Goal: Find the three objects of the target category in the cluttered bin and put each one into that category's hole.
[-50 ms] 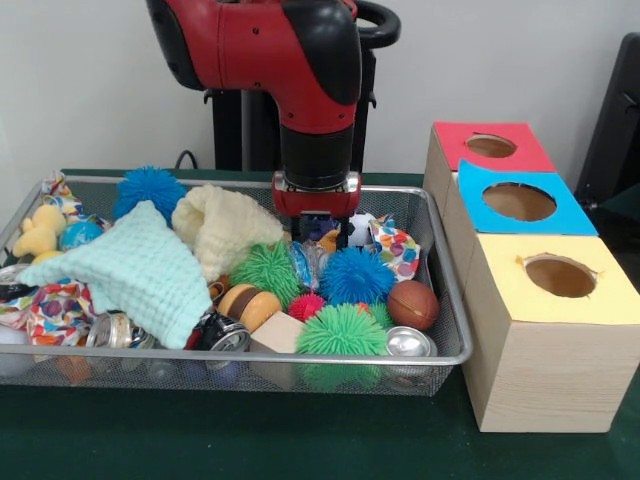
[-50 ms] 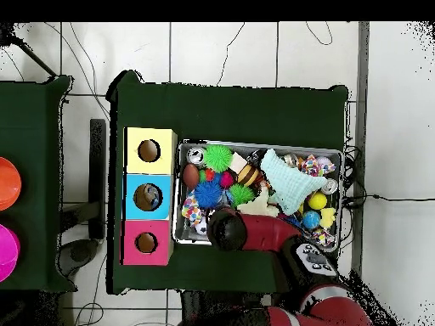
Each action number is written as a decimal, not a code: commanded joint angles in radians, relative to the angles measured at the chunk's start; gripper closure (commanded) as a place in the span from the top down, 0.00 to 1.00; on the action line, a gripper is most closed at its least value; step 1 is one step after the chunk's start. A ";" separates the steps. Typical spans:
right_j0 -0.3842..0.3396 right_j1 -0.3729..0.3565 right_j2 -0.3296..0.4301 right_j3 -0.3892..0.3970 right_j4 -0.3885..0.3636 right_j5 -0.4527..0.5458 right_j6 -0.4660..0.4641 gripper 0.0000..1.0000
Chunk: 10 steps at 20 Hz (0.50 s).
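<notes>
My gripper (image 1: 318, 228) hangs at the back middle of the wire bin (image 1: 452, 330), its tip sunk among the toys, its fingers open. Right below it lie a blue spiky ball (image 1: 355, 276), a green spiky ball (image 1: 266, 270) and a small soccer ball (image 1: 361, 229). A brown American football rests at the bin's right end. Three boxes stand to the right with round holes: red (image 1: 491, 146), blue (image 1: 519, 201) and yellow (image 1: 560, 276). In the overhead view the arm's wrist (image 2: 223, 227) covers the gripper at the bin's lower left.
The bin also holds a mint cloth (image 1: 140, 270), a cream cloth (image 1: 220, 225), a large green spiky ball (image 1: 341, 331), a blue spiky ball (image 1: 149, 187), cans (image 1: 409, 343), wooden blocks (image 1: 277, 331) and a yellow duck (image 1: 40, 231). Green table cloth (image 1: 300, 440) lies in front.
</notes>
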 commanded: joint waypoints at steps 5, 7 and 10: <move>-0.086 -0.002 0.075 -0.122 -0.019 0.016 0.036 0.00; -0.097 -0.037 0.085 -0.102 -0.003 0.048 0.040 0.00; -0.116 -0.101 0.108 -0.081 0.020 0.116 0.029 0.00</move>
